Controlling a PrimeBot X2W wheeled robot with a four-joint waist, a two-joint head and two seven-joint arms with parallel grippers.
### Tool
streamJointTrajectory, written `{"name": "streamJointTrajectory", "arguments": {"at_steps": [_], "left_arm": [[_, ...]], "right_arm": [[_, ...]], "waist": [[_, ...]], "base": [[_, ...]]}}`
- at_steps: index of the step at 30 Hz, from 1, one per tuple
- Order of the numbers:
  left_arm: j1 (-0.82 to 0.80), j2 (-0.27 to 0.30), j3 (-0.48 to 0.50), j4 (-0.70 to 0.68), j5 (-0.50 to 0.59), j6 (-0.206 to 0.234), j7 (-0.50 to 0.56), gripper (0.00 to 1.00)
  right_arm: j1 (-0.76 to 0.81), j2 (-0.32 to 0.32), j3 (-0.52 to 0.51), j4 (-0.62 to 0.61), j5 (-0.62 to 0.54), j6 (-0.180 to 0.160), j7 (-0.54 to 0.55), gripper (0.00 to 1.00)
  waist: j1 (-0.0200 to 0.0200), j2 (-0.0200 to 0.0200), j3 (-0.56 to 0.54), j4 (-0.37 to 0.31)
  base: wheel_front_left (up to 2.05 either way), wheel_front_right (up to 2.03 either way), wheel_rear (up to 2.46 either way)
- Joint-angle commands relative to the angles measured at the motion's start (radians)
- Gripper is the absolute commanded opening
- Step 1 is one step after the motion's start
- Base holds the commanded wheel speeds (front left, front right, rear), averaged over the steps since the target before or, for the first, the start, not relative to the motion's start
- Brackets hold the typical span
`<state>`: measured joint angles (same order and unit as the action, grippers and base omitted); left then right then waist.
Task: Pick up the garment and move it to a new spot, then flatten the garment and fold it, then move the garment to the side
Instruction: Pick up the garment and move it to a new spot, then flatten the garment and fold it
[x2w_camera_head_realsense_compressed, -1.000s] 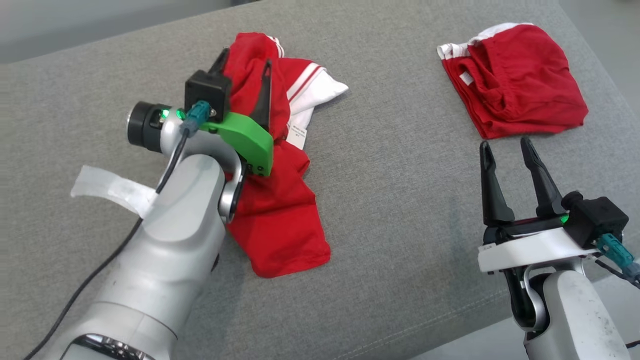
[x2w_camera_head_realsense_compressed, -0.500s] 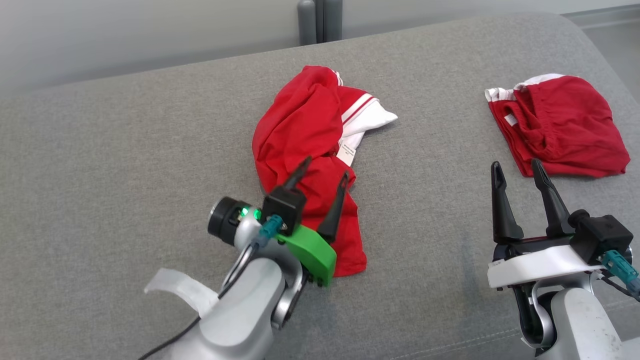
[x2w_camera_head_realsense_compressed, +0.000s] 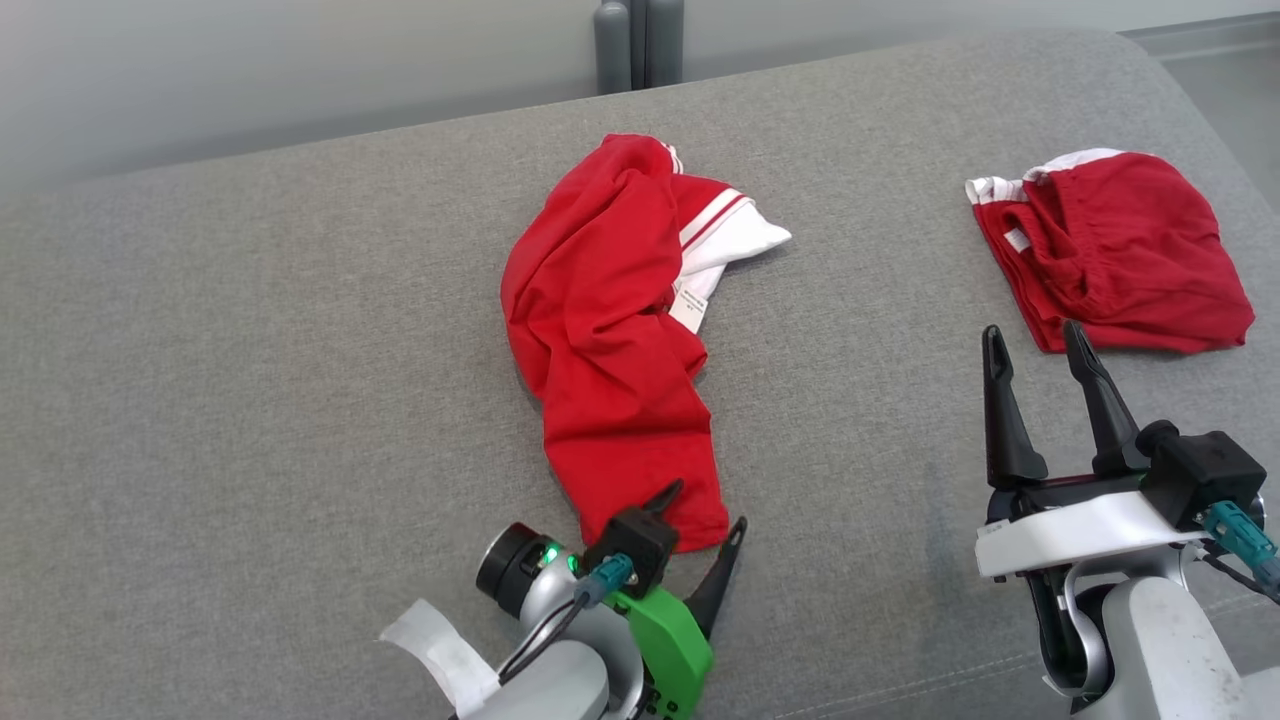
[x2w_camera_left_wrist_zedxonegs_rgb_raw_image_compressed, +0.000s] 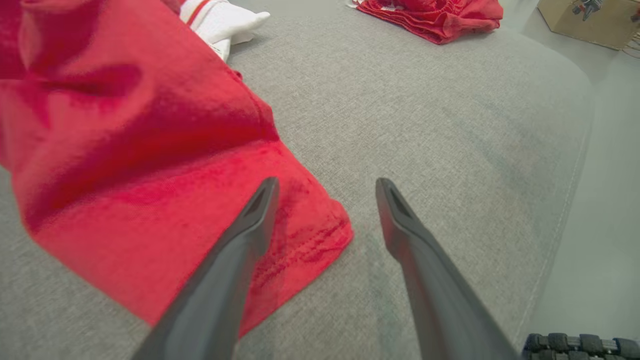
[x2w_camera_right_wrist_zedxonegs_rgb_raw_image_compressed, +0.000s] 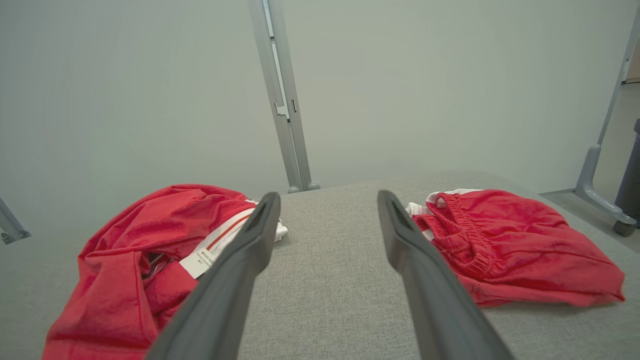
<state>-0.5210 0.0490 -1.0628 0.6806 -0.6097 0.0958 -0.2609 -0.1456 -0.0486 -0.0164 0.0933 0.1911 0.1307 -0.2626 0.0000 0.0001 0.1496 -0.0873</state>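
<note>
Though the red garment (x2w_camera_head_realsense_compressed: 610, 360) lies on the grey cushion (x2w_camera_head_realsense_compressed: 250, 350), well left of the folded shorts (x2w_camera_head_realsense_compressed: 1110, 250), it is crumpled; flattening, folding and setting aside look undone. The left gripper (x2w_camera_head_realsense_compressed: 708, 505) gapes empty at its hem; the right gripper (x2w_camera_head_realsense_compressed: 1031, 328) gapes empty near the shorts.

Soft matt red cloth garment (x2w_camera_head_realsense_compressed: 610, 350) lies on a coarse-woven grey fabric cushion (x2w_camera_head_realsense_compressed: 250, 350), beside smooth dark plastic fingers (x2w_camera_left_wrist_zedxonegs_rgb_raw_image_compressed: 250, 225)
</note>
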Motion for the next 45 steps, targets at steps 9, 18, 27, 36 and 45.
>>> {"name": "streamJointTrajectory", "arguments": {"at_steps": [9, 18, 27, 36, 45], "left_arm": [[-0.032, 0.003, -0.116, 0.071, -0.118, 0.023, 0.007, 1.00], [-0.067, 0.004, -0.171, 0.140, -0.212, 0.055, 0.016, 0.30], [-0.107, 0.003, -0.181, 0.121, -0.241, 0.073, -0.003, 0.00], [-0.066, 0.010, 0.099, -0.125, -0.057, 0.118, -0.004, 0.00], [0.134, 0.083, 0.459, -0.360, 0.094, 0.124, -0.004, 0.00]], "right_arm": [[-0.016, -0.003, 0.004, 0.002, 0.001, 0.000, -0.003, 1.00], [-0.025, -0.003, 0.009, 0.002, 0.002, 0.000, -0.003, 1.00], [-0.015, -0.003, -0.012, -0.001, 0.003, 0.000, -0.003, 1.00], [0.012, -0.004, -0.045, -0.006, 0.007, 0.000, -0.003, 1.00], [0.043, -0.004, -0.050, -0.002, 0.010, 0.000, -0.003, 1.00]], "waist": [[0.0000, -0.0001, 0.022, -0.048], [0.0000, -0.0001, 0.031, -0.077], [0.0000, -0.0001, 0.027, -0.062], [0.0000, -0.0001, -0.007, 0.008], [0.0000, -0.0001, -0.044, 0.067]], "base": [[0.00, 0.00, 0.00], [0.00, 0.00, 0.00], [0.00, 0.00, 0.00], [0.00, 0.00, 0.00], [0.00, 0.00, 0.00]]}}
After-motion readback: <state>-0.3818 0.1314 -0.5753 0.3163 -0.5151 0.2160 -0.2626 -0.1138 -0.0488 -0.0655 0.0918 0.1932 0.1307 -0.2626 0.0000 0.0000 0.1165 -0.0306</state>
